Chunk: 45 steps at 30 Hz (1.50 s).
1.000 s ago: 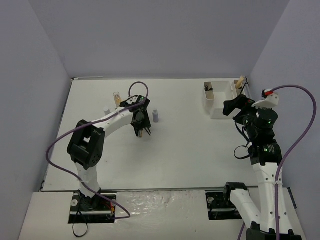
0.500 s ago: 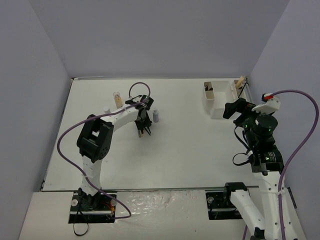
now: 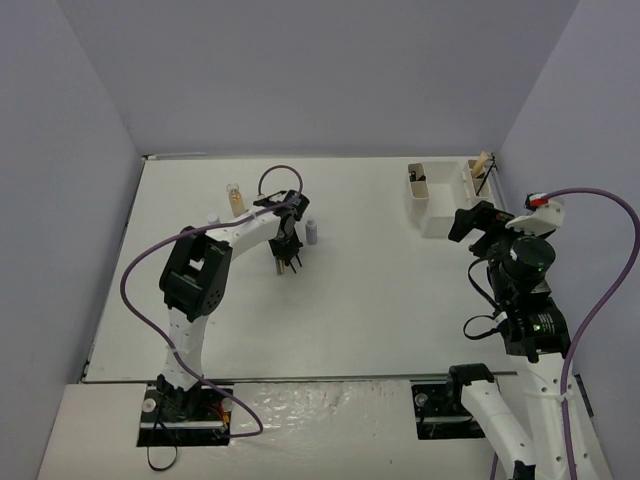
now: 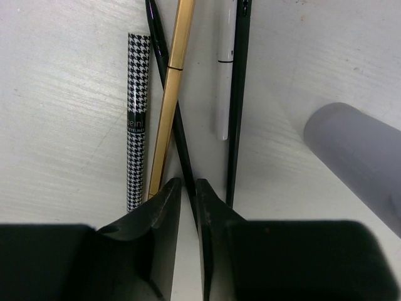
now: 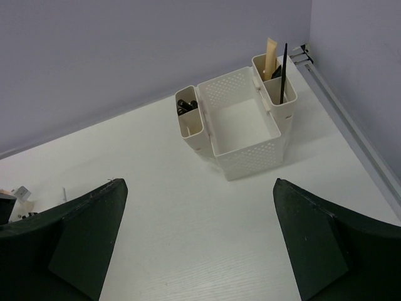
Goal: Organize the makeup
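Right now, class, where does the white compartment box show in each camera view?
Top external: white box, upper right.
Left wrist: not in it.
Right wrist: white box, upper centre, right of middle.
Shared landmark: tan stick standing in its end compartment.

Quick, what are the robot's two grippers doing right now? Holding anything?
Left gripper: closing on the thin black pencil.
Right gripper: wide open, holding nothing.
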### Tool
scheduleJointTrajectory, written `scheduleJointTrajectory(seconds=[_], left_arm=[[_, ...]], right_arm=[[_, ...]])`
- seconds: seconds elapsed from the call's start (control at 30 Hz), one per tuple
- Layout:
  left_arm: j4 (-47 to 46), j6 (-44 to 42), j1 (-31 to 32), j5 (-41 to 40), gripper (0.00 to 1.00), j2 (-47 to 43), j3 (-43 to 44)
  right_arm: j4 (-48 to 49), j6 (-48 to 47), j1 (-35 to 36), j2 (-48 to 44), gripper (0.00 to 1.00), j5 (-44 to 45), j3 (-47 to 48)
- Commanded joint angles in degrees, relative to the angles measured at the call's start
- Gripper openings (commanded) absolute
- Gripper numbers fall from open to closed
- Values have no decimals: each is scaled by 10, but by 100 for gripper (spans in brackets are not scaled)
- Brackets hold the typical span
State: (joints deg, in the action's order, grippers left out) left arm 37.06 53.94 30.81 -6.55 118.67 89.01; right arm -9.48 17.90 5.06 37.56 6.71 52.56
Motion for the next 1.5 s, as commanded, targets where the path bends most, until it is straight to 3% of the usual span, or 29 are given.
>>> scheduleJointTrajectory(seconds=[0.0,0.2,0.5,0.77,1.1,1.27,1.47], left_arm=[[27,-16,2,-17,9,-18,-16],[21,-39,3,-5,0,-30,-46],[4,-72,4,-11,0,-106,-98],[-53,-163,22,-15,0,-209,-104],[-272,-327,106,60,0,-385,-199],[-317,-360,145,88,0,-424,-205],[-347,-364,181,105,0,-443,-196]], right_arm=[[29,-10,8,-1,100,25,1],[27,-9,8,-2,100,23,1],[25,-10,9,1,100,5,4],[25,-46,26,36,100,-148,38],[65,-14,37,133,96,-388,91],[132,31,72,166,90,-421,93],[168,41,149,218,84,-376,99]])
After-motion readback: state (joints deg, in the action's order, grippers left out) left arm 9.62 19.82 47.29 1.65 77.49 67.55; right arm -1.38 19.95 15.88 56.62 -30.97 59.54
